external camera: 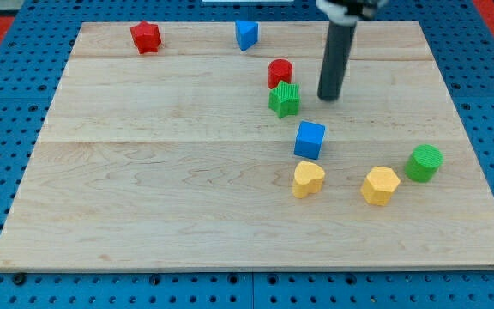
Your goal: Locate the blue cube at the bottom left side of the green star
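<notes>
Nearest the view's bottom, the wooden tabletop [144,215] lies bare across its whole lower left, with wide room there and along the bottom edge. Up from that edge, toward the right, sit a yellow heart-shaped block [308,179] and a yellow hexagonal block [380,185], apart from each other, and a green cylinder [424,163] just beyond the hexagon, near the right edge.

Just above the yellow heart stands the blue cube [310,140], touching nothing; it lies below and slightly to the right of the green star [285,99], with a small gap between them. The green star touches a red cylinder [280,72] just behind it.

There is no pincer on this arm, so nothing is held: it ends in a dark rod, and my tip [329,97] rests on the tabletop just right of the green star, apart from it, and above the blue cube with clear wood between.

Farthest off, near the top edge, are a blue triangular block [246,35] and a red block [145,37] of uncertain shape, well apart.
</notes>
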Available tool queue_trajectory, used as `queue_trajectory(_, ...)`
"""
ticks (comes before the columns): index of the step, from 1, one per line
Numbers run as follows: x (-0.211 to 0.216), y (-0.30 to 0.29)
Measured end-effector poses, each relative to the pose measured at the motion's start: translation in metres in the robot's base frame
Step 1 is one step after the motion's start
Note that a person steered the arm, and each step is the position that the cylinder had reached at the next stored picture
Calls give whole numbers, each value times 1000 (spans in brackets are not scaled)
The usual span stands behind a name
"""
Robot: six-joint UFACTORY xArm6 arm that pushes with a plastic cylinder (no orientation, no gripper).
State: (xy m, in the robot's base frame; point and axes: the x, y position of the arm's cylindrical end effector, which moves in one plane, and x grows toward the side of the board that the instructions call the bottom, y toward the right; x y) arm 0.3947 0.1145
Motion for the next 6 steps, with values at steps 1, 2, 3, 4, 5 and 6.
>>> queue_trajectory(1, 4, 56)
queue_trajectory(2, 45, 36)
queue_trajectory(3, 51, -11)
queue_trajectory(4, 67, -47)
queue_trajectory(5, 79, -67)
queue_trajectory(6, 93, -76)
